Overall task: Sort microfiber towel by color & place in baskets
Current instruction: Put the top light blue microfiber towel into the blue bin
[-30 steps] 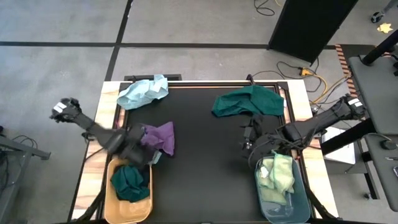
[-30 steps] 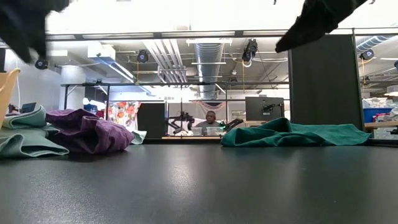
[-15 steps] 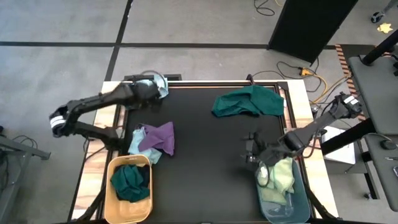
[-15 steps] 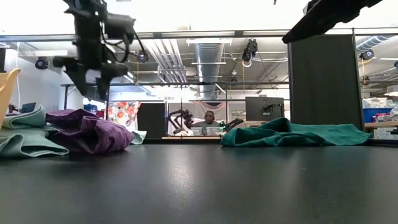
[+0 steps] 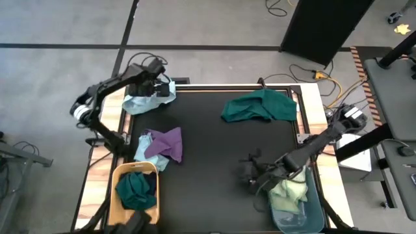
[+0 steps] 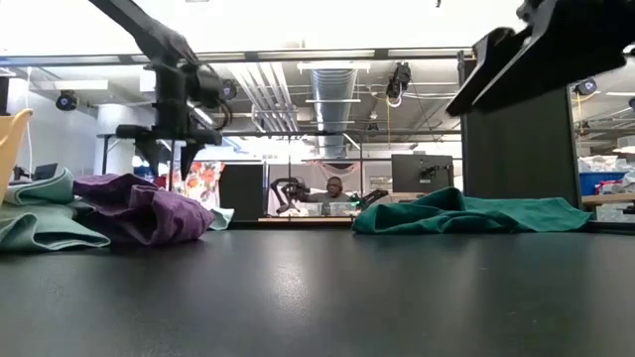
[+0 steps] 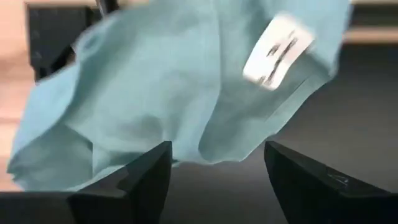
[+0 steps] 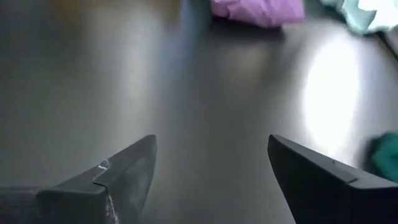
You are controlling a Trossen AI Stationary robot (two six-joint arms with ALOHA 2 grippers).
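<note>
The black surface carries everything. Taking the orange-yellow basket at its near-left corner as landmark: the grey-blue basket sits opposite at the near-right, the dark green towel far and to the right, the purple towel just beyond the landmark, the light blue towel further beyond it. The left hand hovers spread and empty over that light blue towel. The right hand, also spread and empty, hangs beside the grey-blue basket. Risk: the light blue towel lies at the surface's edge, so a shallow pinch could slip or drag it off
</note>
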